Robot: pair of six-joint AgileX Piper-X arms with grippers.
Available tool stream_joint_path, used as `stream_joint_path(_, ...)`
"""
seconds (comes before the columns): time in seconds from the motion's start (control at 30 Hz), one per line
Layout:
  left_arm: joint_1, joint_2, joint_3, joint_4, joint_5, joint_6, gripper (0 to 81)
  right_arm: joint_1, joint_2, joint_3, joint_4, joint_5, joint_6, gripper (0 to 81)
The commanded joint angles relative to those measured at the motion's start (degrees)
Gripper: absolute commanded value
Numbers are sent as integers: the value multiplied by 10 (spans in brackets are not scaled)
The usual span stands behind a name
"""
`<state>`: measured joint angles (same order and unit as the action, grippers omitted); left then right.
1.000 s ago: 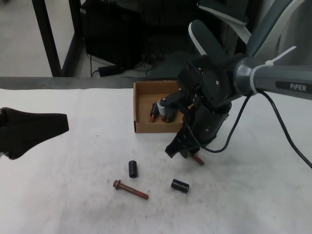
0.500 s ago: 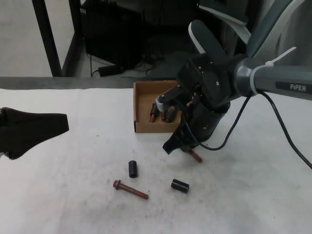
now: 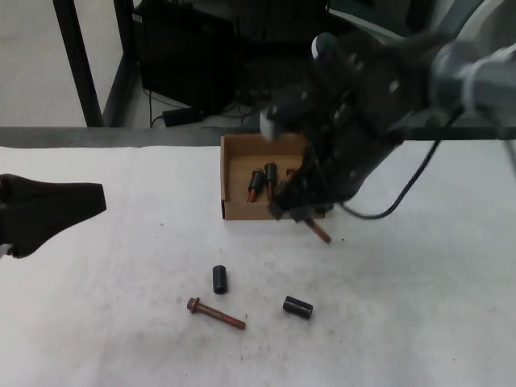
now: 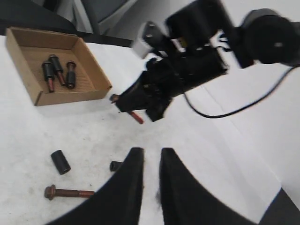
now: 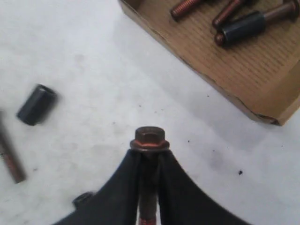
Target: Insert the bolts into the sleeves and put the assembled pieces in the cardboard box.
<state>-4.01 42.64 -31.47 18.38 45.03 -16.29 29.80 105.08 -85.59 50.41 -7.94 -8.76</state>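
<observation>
Over the white bench (image 3: pixel 403 322), the right gripper (image 5: pixel 149 158) squeezes a reddish metal bolt (image 5: pixel 149 137); the left gripper (image 4: pixel 151 157), a crack apart, holds nothing.

We are finding the right arm (image 3: pixel 363 105) blurred in the high view. It is covering the right side of the cardboard box (image 3: pixel 242 208), and the box is running off the picture's edge in the right wrist view. The right gripper (image 5: pixel 149 155) is hiding the shank of the bolt (image 5: pixel 149 138) between its fingers. The left gripper (image 3: pixel 95 201) is being cut by the high view's left edge. A loose bolt (image 5: pixel 10 161) is being cropped in the right wrist view, and a sleeve (image 4: pixel 116 165) is sitting half behind a left finger.
</observation>
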Motion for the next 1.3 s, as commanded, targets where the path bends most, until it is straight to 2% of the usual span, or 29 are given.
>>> stream_joint_path(0.0,-3,-9,-1,-6,-42,-25,128,7,-37,17,12,-13,8,2)
stream_joint_path(0.13,-40,-9,-1,-6,-105,-47,128,12,-107,75,10,-13,19,2)
stream_joint_path(0.27,-121,-7,-1,-6,-204,-47,128,13,-183,135,12,-17,24,2)
stream_joint_path(0.4,-213,10,-1,-15,-355,-78,128,13,-267,187,19,-23,24,2)
stream_joint_path(0.57,-274,72,-5,-46,-428,-164,128,13,-366,226,58,-23,26,2)
stream_joint_path(0.87,-279,220,-76,-46,-435,-184,156,13,-486,237,77,-23,28,2)
stream_joint_path(1.07,-279,308,-138,-44,-423,-184,271,13,-503,237,106,-23,28,2)
stream_joint_path(1.27,-279,399,-200,-23,-406,-184,282,13,-503,237,121,-23,28,2)
